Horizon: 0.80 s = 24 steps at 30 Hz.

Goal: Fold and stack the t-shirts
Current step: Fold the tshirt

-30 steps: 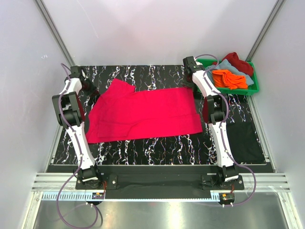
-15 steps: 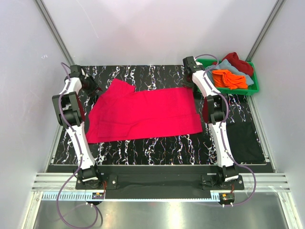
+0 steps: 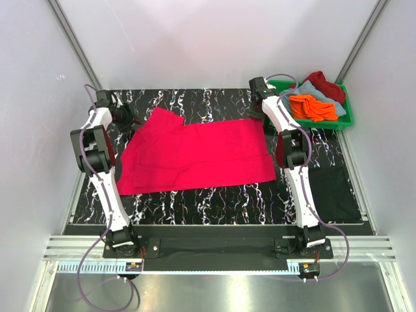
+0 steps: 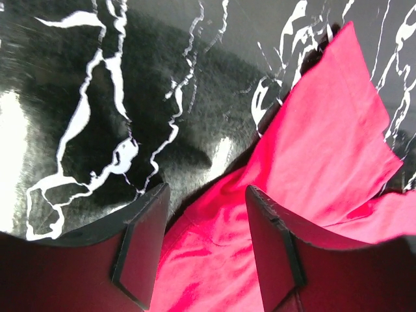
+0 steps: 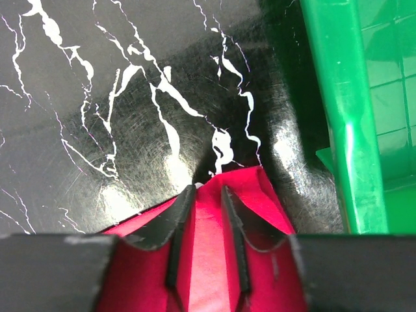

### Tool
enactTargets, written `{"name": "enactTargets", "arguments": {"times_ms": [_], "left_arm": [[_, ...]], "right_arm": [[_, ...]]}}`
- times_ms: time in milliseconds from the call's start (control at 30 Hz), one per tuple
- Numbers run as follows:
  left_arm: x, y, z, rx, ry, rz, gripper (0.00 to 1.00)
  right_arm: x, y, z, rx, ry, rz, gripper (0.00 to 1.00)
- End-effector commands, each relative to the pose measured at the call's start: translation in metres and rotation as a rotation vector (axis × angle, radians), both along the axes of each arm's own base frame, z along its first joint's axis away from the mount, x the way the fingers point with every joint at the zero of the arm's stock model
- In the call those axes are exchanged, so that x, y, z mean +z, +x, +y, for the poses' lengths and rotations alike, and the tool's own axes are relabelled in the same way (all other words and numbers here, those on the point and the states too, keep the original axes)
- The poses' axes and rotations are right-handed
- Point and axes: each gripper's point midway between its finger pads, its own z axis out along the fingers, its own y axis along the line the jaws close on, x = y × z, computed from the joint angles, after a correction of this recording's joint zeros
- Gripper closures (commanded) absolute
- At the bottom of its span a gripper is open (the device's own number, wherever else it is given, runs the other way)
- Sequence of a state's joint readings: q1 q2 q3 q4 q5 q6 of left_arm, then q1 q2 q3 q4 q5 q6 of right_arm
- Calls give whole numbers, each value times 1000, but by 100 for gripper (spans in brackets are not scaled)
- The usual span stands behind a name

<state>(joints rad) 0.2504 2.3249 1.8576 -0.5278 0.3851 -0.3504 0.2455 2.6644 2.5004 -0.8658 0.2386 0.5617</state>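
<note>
One change: the left gripper point(image 4: 205, 198) has opened its jaws and is now closing them on the bright pinkish-red cloth t-shirt point(image 3: 195, 153), which lies spread flat on the black marbled table point(image 3: 214, 195). The right gripper point(image 5: 208, 195) is closing on the shirt's far corner. Folding probably comes next.

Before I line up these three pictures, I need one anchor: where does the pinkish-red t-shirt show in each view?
Top external: the pinkish-red t-shirt lies spread out at mid-table.
Left wrist: it fills the lower right and runs up towards the top right.
Right wrist: only one corner shows, at bottom centre.
Shared landmark: the black, white-veined tabletop lies under the shirt in all three.
</note>
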Motion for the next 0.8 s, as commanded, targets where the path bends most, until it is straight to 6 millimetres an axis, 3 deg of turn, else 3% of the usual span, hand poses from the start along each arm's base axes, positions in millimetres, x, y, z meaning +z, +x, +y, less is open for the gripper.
{"name": "enactTargets", "arguments": {"times_ms": [0, 133, 233, 400, 567, 767], "left_arm": [[3, -13, -17, -69, 55, 18, 44], [0, -12, -27, -96, 73, 20, 47], [-2, -10, -27, -105, 75, 19, 58], [-5, -6, -24, -134, 106, 13, 61], [-5, -3, -25, -119, 95, 15, 83], [11, 7, -26, -107, 77, -20, 96]], "right_arm": [[-10, -7, 7, 9, -6, 33, 72], [-7, -4, 6, 13, -9, 25, 75], [-12, -6, 7, 28, -7, 39, 75], [-15, -8, 7, 36, -8, 48, 78], [-16, -8, 8, 49, 0, 49, 87], [-15, -8, 13, 69, 24, 54, 100]]}}
